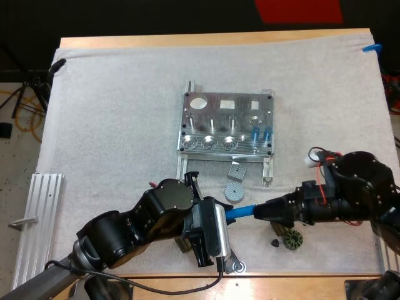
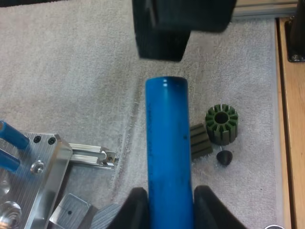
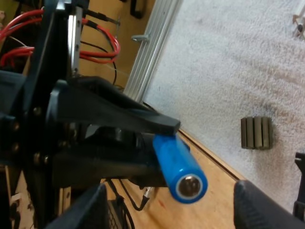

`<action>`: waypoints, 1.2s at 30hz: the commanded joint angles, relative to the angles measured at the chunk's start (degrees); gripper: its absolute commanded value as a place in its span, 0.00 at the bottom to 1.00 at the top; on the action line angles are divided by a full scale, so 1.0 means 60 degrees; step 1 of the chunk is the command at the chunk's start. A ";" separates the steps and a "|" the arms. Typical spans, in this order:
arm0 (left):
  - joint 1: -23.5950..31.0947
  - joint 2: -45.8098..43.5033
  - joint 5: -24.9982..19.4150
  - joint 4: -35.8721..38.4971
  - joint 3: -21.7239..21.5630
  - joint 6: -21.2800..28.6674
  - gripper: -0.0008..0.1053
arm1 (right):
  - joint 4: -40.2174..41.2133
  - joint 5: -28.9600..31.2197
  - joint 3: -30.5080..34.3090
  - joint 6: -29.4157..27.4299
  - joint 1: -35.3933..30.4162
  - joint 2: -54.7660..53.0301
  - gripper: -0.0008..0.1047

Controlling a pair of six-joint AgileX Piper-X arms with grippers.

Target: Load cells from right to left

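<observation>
1. Aluminium rail (image 1: 40, 212): lies along the mat's left edge, well apart from the work.
2. Left gripper (image 2: 169, 200): closed on the blue cell (image 2: 167, 143). Both fingers press on one end of the cell from opposite sides. The cell is held clear of the mat, in front of the fixture.
3. Cell axis: the long axis runs level from the left gripper toward the right gripper. The free end, with its metal cap, points at the right arm.
4. Metal fixture (image 1: 228, 125): sits mid-mat, beyond the held cell. Two loaded cells (image 1: 260, 132) stand upright at the right end of its front row. The three round sockets to their left look empty. Judgement: the next socket leftward is the target.
5. Right gripper (image 1: 262, 211): fingers spread wide and clear of the cell, lined up with its free end. It is the nearer free arm. Judgement: a handover calls for closing across this end.
6. Loose parts: a ribbed block (image 2: 200, 140), green toothed ring (image 2: 221, 124) and dark cone (image 2: 224, 157) lie on the mat beside the cell.
</observation>
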 commanded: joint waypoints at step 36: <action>-0.0028 -0.0046 -0.0282 -0.0689 -0.0040 0.0000 0.01 | -0.0654 -0.0501 -0.0009 0.0238 -0.0041 0.0867 0.38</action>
